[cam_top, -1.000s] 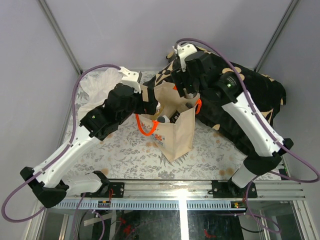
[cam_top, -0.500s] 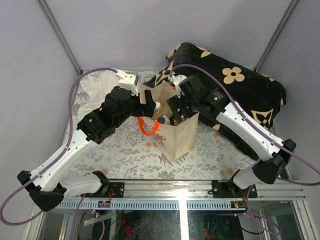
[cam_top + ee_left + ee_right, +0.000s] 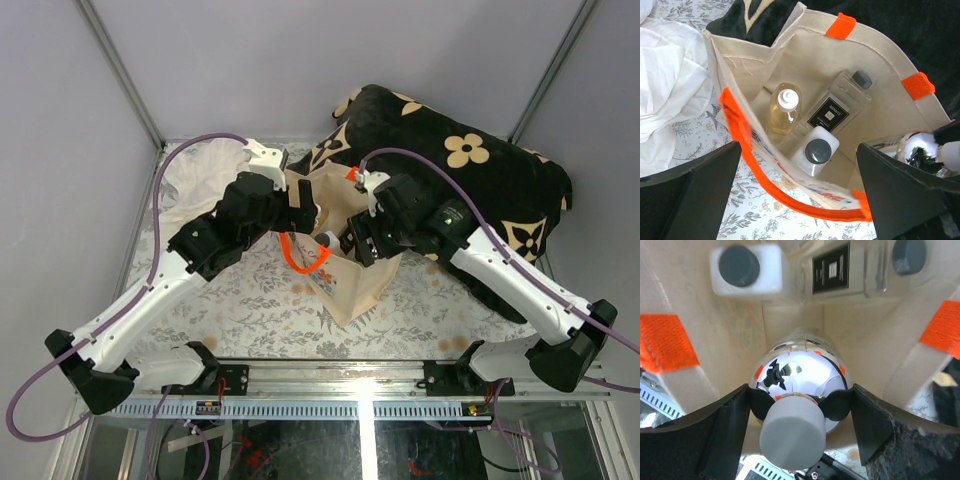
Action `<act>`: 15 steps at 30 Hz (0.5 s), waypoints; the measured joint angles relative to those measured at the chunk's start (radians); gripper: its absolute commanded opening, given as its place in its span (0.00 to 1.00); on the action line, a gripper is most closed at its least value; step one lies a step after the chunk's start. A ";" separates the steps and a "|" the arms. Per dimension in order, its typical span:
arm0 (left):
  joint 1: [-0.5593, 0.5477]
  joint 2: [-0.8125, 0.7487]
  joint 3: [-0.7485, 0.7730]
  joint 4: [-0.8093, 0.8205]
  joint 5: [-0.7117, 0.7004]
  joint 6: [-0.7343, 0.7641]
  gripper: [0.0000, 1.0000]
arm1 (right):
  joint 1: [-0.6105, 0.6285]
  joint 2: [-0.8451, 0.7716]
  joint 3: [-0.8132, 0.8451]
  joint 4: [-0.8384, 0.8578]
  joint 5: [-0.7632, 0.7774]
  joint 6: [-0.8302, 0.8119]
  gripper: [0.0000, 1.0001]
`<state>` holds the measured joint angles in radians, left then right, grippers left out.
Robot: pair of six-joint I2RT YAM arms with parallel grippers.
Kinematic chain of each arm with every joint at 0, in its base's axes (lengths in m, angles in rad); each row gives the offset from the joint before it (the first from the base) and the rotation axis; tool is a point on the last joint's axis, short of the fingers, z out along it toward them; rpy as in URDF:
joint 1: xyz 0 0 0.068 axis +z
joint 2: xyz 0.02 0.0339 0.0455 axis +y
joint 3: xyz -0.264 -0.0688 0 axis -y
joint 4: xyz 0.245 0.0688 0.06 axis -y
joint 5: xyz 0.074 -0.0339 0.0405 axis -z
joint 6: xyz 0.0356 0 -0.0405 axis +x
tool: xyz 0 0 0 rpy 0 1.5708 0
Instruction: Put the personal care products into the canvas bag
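The canvas bag (image 3: pixel 347 283) stands mid-table, mouth up, with orange handles. In the left wrist view its inside wall (image 3: pixel 805 55) shows, and on its floor are an amber bottle (image 3: pixel 782 111) with white cap, a tall clear bottle (image 3: pixel 839 107), and a whitish bottle (image 3: pixel 816 150) with dark cap. My left gripper (image 3: pixel 799 147) is open, its fingers either side of the bag's near rim and orange handle (image 3: pixel 742 132). My right gripper (image 3: pixel 800 400) is inside the bag, shut on the squat round bottle (image 3: pixel 800 365) below its grey cap; that bottle (image 3: pixel 917 149) shows at the bag's right side.
A black cushion with cream flowers (image 3: pixel 480 170) lies behind and to the right of the bag. A crumpled white cloth (image 3: pixel 195 180) is at the back left, close to my left arm. A floral tablecloth (image 3: pixel 260 310) covers the table.
My right arm has come down from above the bag's far rim into the bag's mouth, carrying the round bottle. The left arm has stayed at the near rim.
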<state>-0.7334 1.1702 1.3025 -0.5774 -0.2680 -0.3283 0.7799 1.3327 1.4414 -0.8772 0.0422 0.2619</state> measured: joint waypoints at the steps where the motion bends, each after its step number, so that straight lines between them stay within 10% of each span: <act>1: 0.000 0.004 0.000 0.001 0.001 0.000 1.00 | 0.000 0.000 -0.020 0.001 -0.003 0.005 0.00; 15: 0.005 0.037 0.008 0.006 0.023 0.001 1.00 | 0.011 0.050 -0.177 0.147 -0.034 0.027 0.00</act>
<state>-0.7288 1.2068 1.3102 -0.5713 -0.2447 -0.3271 0.7910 1.3827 1.2644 -0.7303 0.0082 0.2893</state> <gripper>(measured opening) 0.995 0.799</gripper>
